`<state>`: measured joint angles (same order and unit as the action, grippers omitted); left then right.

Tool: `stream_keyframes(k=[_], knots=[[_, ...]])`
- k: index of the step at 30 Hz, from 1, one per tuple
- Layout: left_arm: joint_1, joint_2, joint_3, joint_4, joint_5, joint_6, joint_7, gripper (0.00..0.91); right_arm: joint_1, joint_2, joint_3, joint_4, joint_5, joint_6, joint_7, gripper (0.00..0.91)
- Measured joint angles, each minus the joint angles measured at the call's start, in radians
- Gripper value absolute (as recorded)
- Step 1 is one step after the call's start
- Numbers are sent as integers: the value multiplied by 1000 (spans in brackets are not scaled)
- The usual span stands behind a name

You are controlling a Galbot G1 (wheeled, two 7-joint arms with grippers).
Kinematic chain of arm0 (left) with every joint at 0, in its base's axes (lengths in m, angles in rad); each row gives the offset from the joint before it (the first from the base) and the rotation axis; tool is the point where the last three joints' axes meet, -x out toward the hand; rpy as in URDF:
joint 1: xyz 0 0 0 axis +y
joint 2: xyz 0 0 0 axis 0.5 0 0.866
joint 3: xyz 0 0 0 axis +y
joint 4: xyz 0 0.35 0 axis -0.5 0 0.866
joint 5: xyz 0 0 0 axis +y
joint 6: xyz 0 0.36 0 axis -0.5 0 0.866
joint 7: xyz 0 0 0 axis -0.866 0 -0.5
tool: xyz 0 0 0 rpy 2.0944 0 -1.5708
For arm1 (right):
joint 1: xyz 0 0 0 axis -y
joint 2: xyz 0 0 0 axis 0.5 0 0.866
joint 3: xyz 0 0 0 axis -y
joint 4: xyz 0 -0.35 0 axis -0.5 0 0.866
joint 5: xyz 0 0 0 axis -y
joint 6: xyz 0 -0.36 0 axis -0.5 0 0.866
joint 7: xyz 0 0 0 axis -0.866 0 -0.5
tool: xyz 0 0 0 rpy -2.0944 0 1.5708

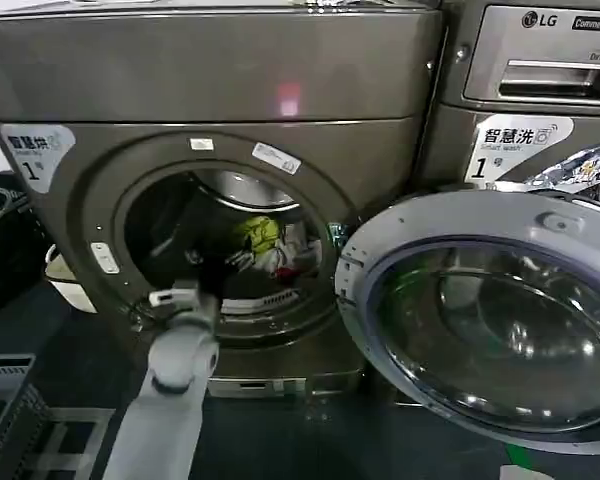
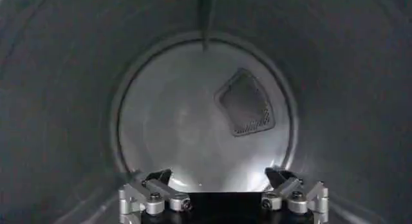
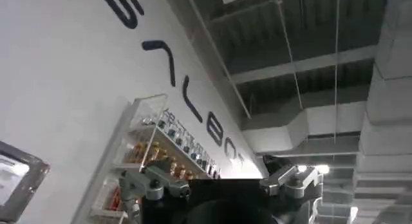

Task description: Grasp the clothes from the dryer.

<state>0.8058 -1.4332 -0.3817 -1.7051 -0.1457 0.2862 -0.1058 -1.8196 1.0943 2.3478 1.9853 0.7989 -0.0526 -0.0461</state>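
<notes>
**Left arm is reaching into the drum, clothes not yet gripped**

Now the left arm is stretching up from the bottom of the head view and poking its left gripper (image 1: 208,272) through the porthole of the dryer (image 1: 210,80), the dark bronze machine with the white label numbered 1. The door (image 1: 485,320) is hanging wide open to the right, so access is sorted. The clothes (image 1: 270,245) are lying in a small heap toward the back of the drum, a yellow-green piece on top, grey-white pieces and a bit of red under it, just beyond and to the right of the gripper.

By my reading, the task is at the reach stage: nothing is being held, and the closing in, the grip and the pull-out are all to come.

Over on the left wrist view, the jaws of the left gripper (image 2: 222,180) are standing spread, pointing straight at the drum's back wall (image 2: 174,116) with its perforated vent (image 2: 244,104); no garment sits between them. That suggests the aim needs swinging toward the heap.

Meanwhile the right wrist view has the right gripper (image 3: 222,180) parked, jaws spread and empty, pointing up at a ceiling and a lettered wall.
</notes>
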Motion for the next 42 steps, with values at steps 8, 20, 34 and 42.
stream_keyframes(k=[8, 20, 34, 42], knots=[[-212, -26, 15, 308, 8, -68, 20, 907, 2, -9, 9, -5, 7, 0, -6, 907], [-545, -62, 21, 801, 33, -131, 117, 907, 17, -9, 2, -8, 13, 1, -8, 907], [-819, -46, 150, 1248, 144, -160, 483, 907, 26, -5, -16, -2, 12, 5, -8, 907], [-915, -43, 304, 1404, 232, -223, 754, 907, 33, 2, -26, -2, 7, 7, -9, 907]])
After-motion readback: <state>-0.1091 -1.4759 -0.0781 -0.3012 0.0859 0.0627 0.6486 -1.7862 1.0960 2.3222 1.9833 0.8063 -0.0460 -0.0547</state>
